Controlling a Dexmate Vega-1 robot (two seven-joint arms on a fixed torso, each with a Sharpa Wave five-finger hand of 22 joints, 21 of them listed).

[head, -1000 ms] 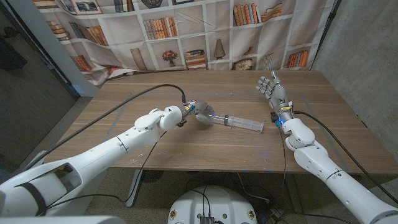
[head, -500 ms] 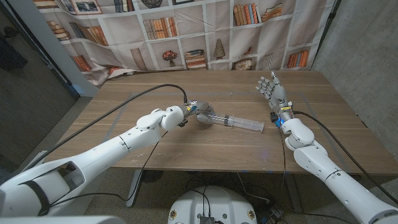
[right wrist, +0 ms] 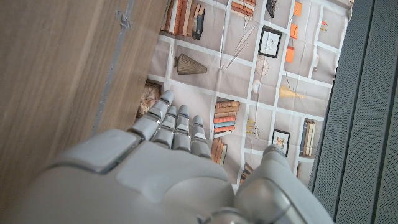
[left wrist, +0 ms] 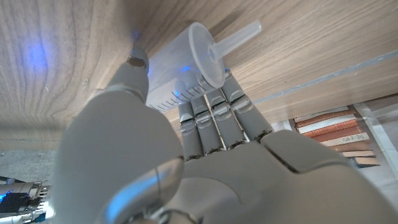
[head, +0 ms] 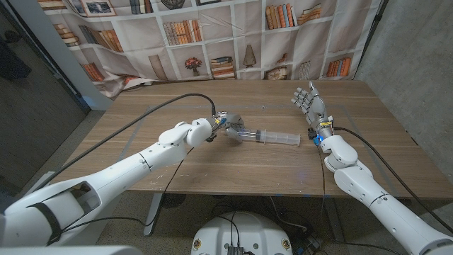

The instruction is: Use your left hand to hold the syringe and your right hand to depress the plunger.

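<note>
A clear syringe (head: 265, 136) lies on the wooden table (head: 212, 170), its wide barrel to the left and its thinner plunger rod pointing right. My left hand (head: 218, 126) grips the barrel's left end. In the left wrist view the fingers (left wrist: 214, 115) wrap one side of the barrel (left wrist: 180, 65) and the thumb presses the other, with the nozzle (left wrist: 239, 34) sticking out of the barrel's round end. My right hand (head: 310, 103) stands upright with fingers spread, holding nothing, a short way beyond the rod's right end. Its palm (right wrist: 155, 174) shows in the right wrist view.
A black cable (head: 141, 120) runs over the table to my left wrist. A bookshelf-print curtain (head: 212, 35) hangs behind the far edge. A grey concrete wall (head: 417, 64) stands on the right. Bare wood lies in front of the syringe.
My left hand has edged a little right and away along the barrel, and the syringe has swung slightly, its right end further from me. The right hand has stayed put.
</note>
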